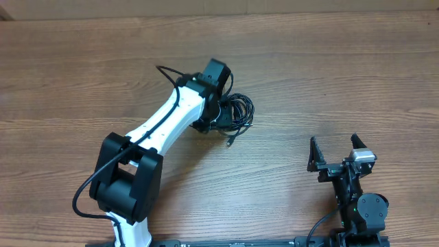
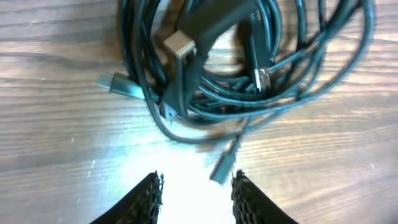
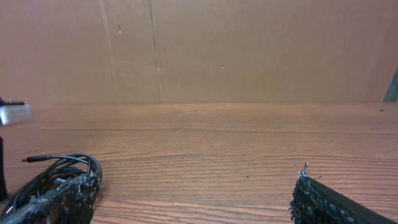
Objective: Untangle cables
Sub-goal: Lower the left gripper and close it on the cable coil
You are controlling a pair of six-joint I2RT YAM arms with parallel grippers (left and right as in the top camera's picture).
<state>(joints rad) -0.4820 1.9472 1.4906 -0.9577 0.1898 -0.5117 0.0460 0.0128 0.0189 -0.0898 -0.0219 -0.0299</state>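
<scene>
The cables [image 1: 238, 110] lie in one tangled black bundle on the wooden table, just past the end of my left arm. In the left wrist view the cables [image 2: 249, 56] fill the top of the frame, with several plug ends sticking out. One loose plug [image 2: 222, 167] lies just ahead of my left gripper's right fingertip. My left gripper [image 2: 198, 177] stands partly open over the cables, with nothing between its fingers. My right gripper [image 1: 335, 143] rests wide open and empty at the near right, far from the bundle. The right wrist view shows the cables [image 3: 62, 163] at its far left.
A silver-ended plug [image 2: 118, 85] pokes out of the bundle's left side. One thin cable end [image 1: 232, 141] trails toward the table's front. A brown cardboard wall [image 3: 199, 50] rises behind the table's far edge. Wood table [image 1: 343, 75] spreads to the right of the bundle.
</scene>
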